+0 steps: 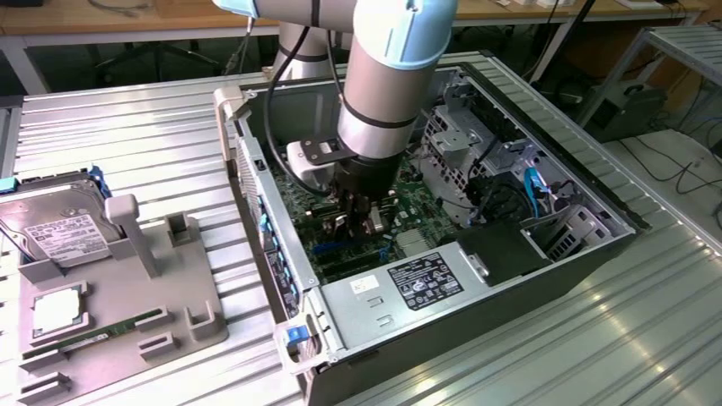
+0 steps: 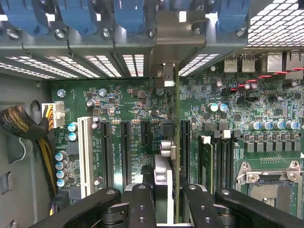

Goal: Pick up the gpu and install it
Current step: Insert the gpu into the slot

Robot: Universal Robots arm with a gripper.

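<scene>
The gpu appears edge-on in the wrist view as a thin green board with a silver and black cooler part on one side. My gripper is shut on it, with black fingers pressing from both sides. The card stands upright over the motherboard, in line with the black expansion slots. Its far end reaches the metal rear bracket opening. Whether it sits fully in a slot I cannot tell. In the exterior view my gripper is down inside the open computer case.
A power supply fills the case's near end, and drive cages with cables line the exterior view's right. Outside the case, a grey fixture holds a hard drive and a memory stick. A braided cable bundle hangs beside the motherboard.
</scene>
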